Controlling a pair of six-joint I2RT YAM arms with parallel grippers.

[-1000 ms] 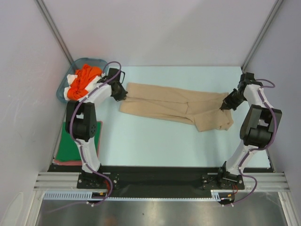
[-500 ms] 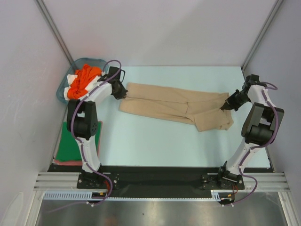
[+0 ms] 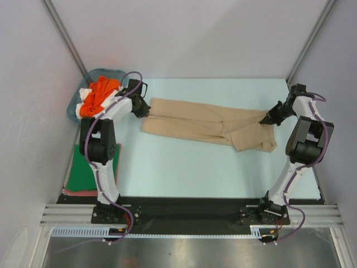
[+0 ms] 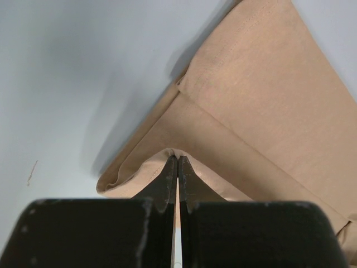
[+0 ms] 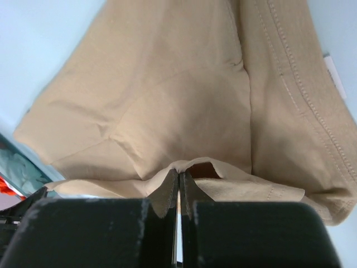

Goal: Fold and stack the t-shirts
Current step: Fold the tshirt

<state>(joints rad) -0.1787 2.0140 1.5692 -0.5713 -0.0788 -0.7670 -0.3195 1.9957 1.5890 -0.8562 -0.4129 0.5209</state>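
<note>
Tan-beige t-shirt (image 3: 206,127) is lying stretched across the far middle of the pale blue table (image 3: 184,167) as a long, narrow, folded band. The cloth is soft and matte, creasing in shallow ridges along its length.

Left gripper (image 3: 146,111) is pinching the band's left end. In the left wrist view its black fingers (image 4: 167,184) are pressing together on a small raised peak of fabric, and a folded hem is running diagonally beyond it.

Right gripper (image 3: 266,119) is pinching the right end. In the right wrist view the jaws are clamping a tented fold. A double row of stitching is showing along the hem at right, with a small white tag (image 5: 333,68) beside it.

Teal plastic basket (image 3: 109,71) is sitting at the far left corner, holding a crumpled orange t-shirt (image 3: 100,92) and a white t-shirt (image 3: 86,94) that is spilling over the rim. Dark green t-shirt (image 3: 83,170) is lying flat at near left, on top of a reddish t-shirt (image 3: 75,191) that is showing only an edge.

Against a second ago:
- The right wrist is now sitting farther back.
- The right gripper is holding its corner closer to the far edge, and the cloth there is bunching more.
- The left arm and the left end of the shirt are looking unchanged.
</note>
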